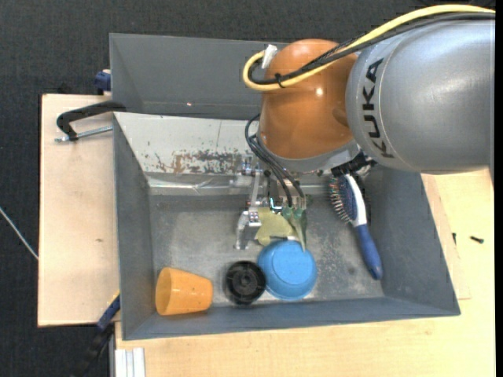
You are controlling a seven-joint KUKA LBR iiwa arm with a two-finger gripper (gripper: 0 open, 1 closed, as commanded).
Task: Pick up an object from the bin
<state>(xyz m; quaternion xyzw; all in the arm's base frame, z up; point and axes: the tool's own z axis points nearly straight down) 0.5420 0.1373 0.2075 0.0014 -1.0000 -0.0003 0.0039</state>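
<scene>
- Scrap (275, 228) of pale yellow-green stuff, flat and a little crumpled, lies mid-floor in the bin (134, 230), right under the claw. This looks like the likeliest pick, though what it is made of is unclear.
- Claw (271, 214) hangs low over the scrap's upper edge. Whether it is open, closed or gripping cannot be told, because the orange wrist cover (302, 100) and its cables hide too much from above.
- Blue cup (289, 272) sits against the scrap's lower edge, touching it or overlapping it slightly.
- Black round part (244, 281) (a cap or small wheel, by the look of it) rests just left of the blue cup.
- Orange cup (183, 290) lies on its side near the front left corner, well apart from the claw.
- Brush (358, 217) with a white and blue handle lies along the right side, near the arm but clear of the scrap.
- Risks, as I judge them:
  - A thin, limp scrap may fold or slip out on the lift — there is little body to pinch.
  - Closing low could scrape the bin floor instead of catching the edge.
  - The blue cup crowds one side, so it may be nudged, or pin the scrap and drag it free.
</scene>
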